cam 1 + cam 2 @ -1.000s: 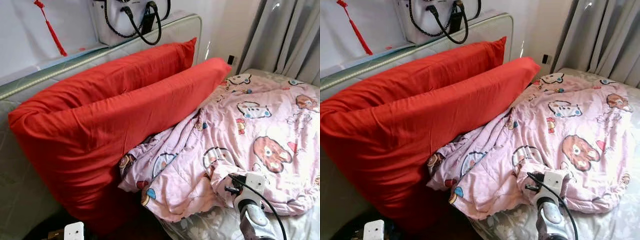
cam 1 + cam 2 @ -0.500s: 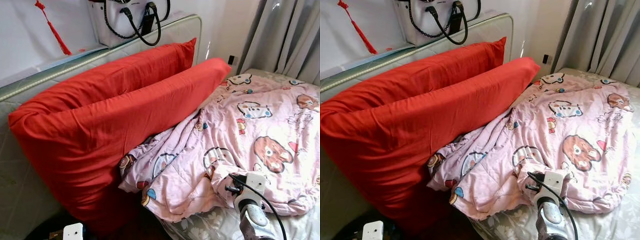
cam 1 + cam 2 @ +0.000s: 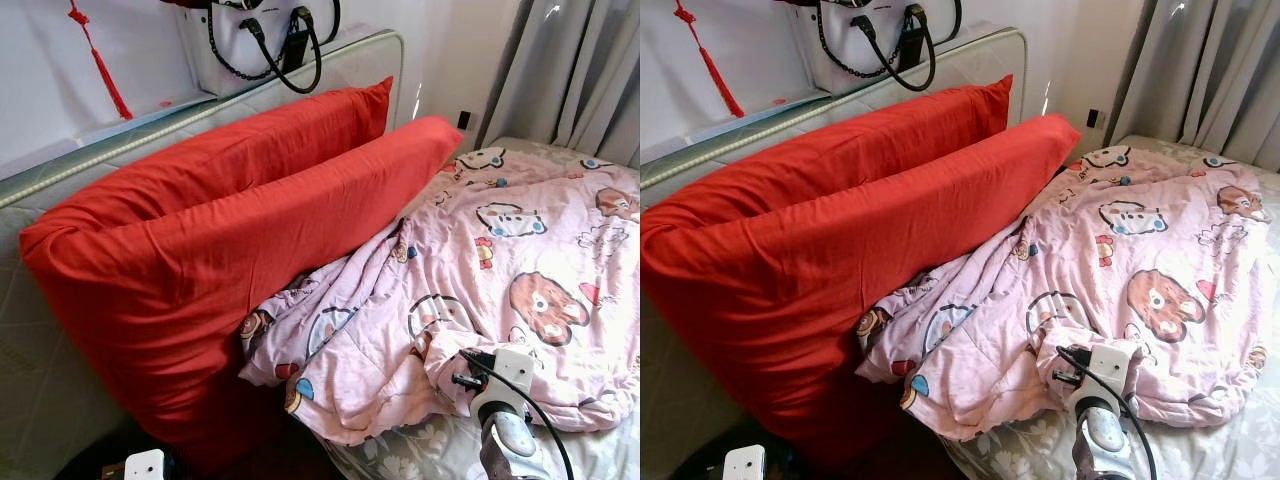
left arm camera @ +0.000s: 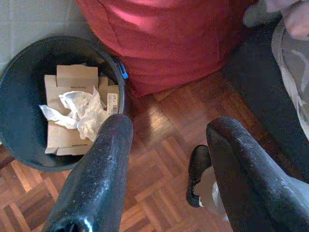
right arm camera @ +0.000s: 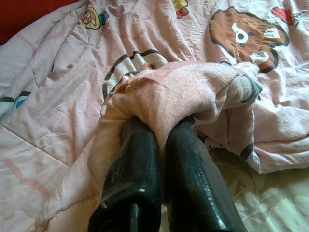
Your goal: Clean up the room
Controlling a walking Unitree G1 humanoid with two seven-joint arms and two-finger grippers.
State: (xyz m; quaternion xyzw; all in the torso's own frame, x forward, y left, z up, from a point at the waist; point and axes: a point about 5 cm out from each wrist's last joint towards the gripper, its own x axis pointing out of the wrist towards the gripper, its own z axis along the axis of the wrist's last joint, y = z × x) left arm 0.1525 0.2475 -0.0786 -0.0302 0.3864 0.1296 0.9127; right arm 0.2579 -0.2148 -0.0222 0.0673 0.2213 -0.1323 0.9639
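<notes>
Here the right gripper [image 5: 161, 130] is pinching a fold of the pink blanket [image 3: 500, 260], which is lying rumpled on the bed beside the red pillows [image 3: 230, 250]. Pulling slowly and flat should spread it evenly. The left gripper [image 4: 164, 140] is hanging open over the floor beside a bin [image 4: 29, 58]. Versus a second ago, only the view is shifting slightly.

The two eye views look from the head forward and down at the bed [image 3: 560, 455]. Both share the red pillows [image 3: 220, 250], the pink quilt [image 3: 520, 250] and the right arm [image 3: 505, 420] near the quilt edge. The left wrist view looks straight down along its tool [image 4: 166, 137] at the floor [image 4: 159, 159] and a bin [image 4: 14, 96] beside the pillows. The right wrist view is very near the quilt, along its tool [image 5: 161, 133].
</notes>
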